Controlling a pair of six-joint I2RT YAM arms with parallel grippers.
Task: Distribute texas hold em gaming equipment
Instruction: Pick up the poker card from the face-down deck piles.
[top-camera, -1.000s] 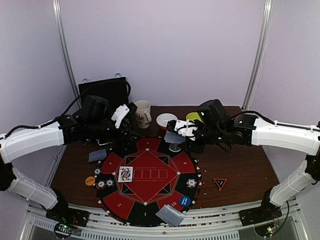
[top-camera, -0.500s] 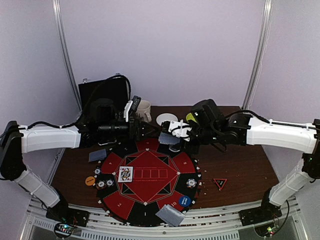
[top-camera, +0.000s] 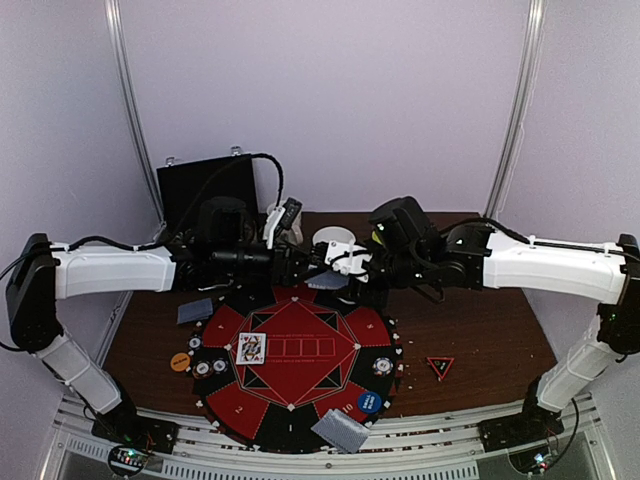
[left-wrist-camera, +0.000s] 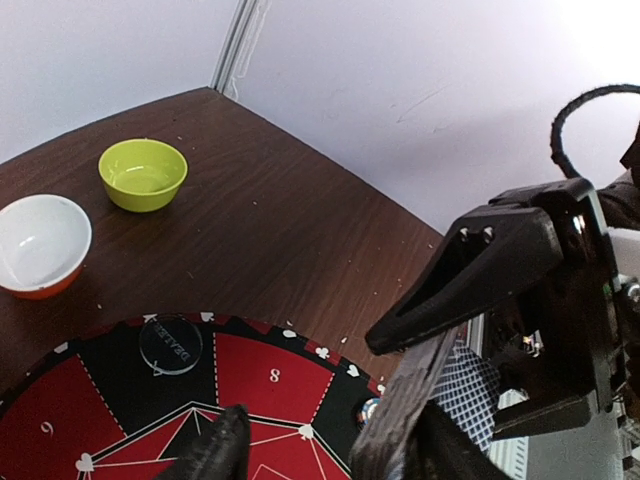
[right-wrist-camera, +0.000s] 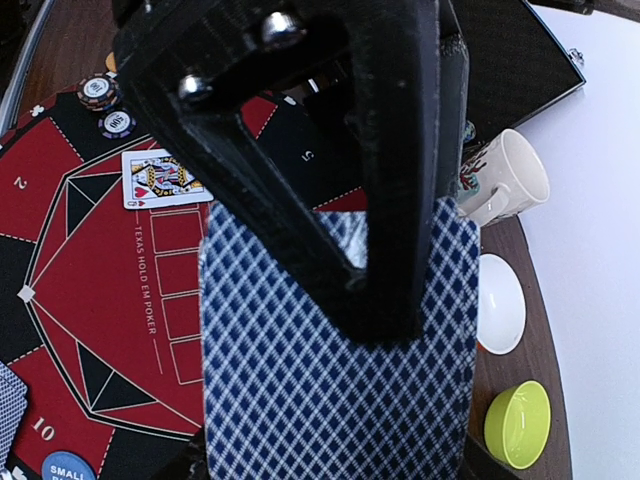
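One mug (right-wrist-camera: 505, 180), white bowl (left-wrist-camera: 40, 245), green bowl (left-wrist-camera: 143, 172) behind, right tool (top-camera: 338, 272) pinching cards (right-wrist-camera: 340, 400), left tool (top-camera: 305, 263) spread

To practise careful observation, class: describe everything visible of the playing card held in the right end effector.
The playing card shows only its back: a fine blue-and-white diamond lattice, on a thick stack of cards. The right end effector grips it by its sides, fingers wide apart, a black finger of the left one lying across the back. It hangs clear of the table, above the far edge of the round red-and-black mat. Its face is hidden; it is one card of several.
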